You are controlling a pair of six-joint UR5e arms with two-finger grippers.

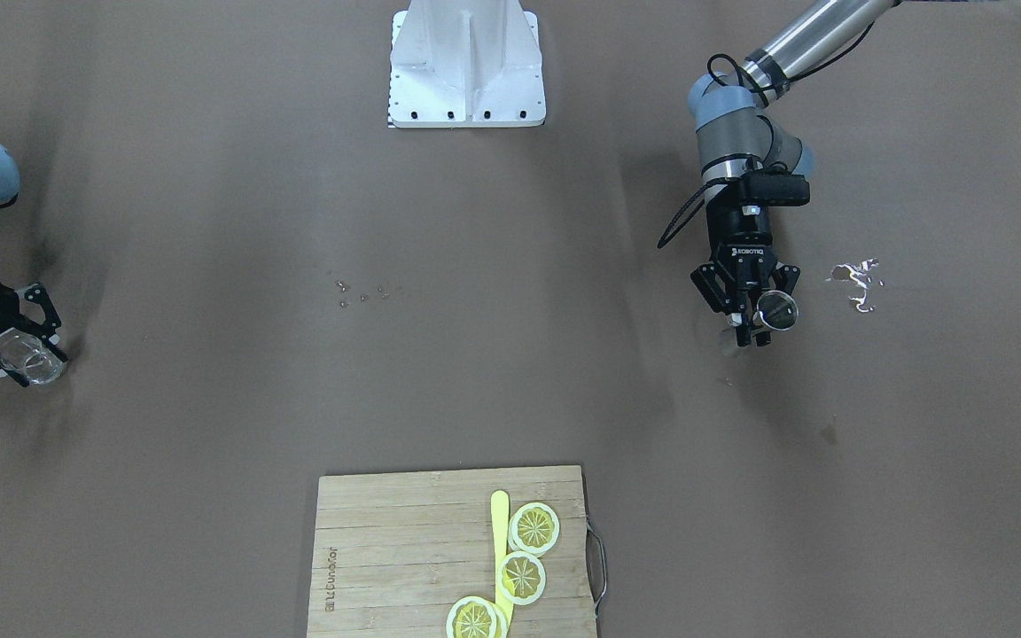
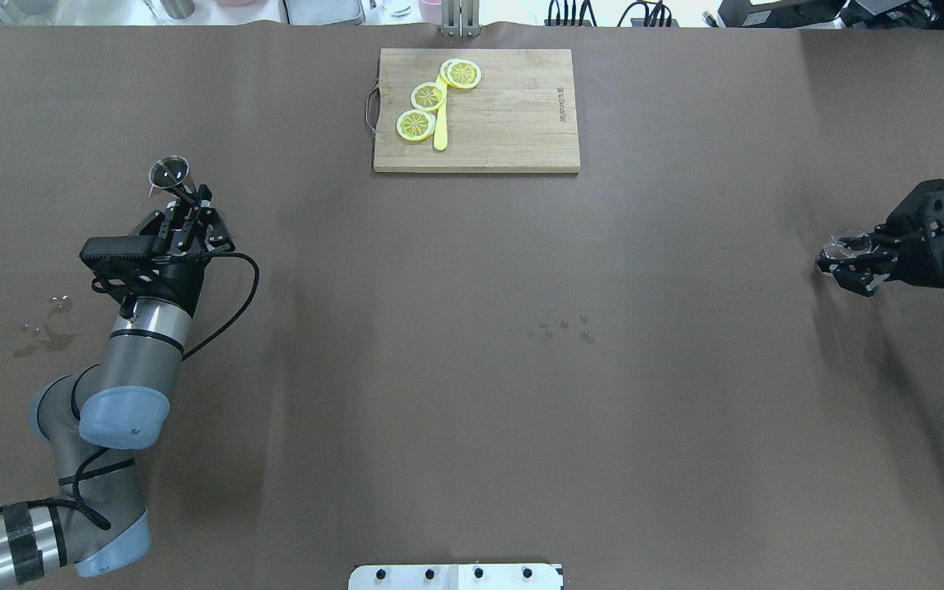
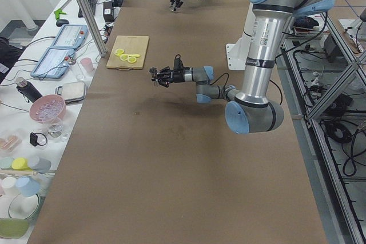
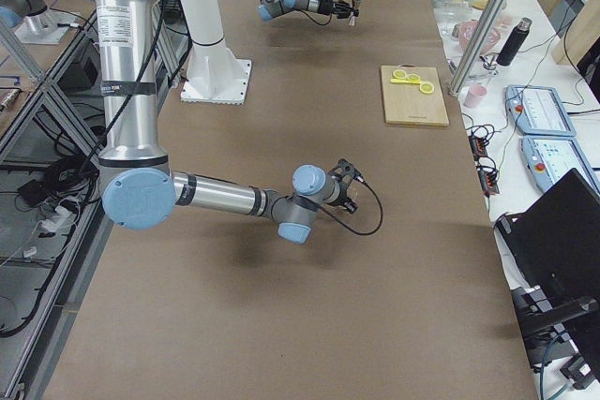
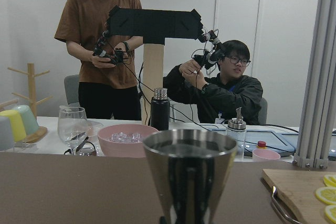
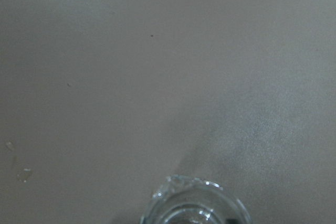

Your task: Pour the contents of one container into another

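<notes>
Bright even light, soft shadows, sharp

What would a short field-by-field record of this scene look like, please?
left claw: shut on jigger, mouth up
right claw: shut on glass
spacing: the claws are at opposite ends of the table
board: middle of the far edge, with three lemon slices and a yellow stick on it
spills: drops mid-table; puddle beside the left arm
glass contents: cannot tell
</notes>
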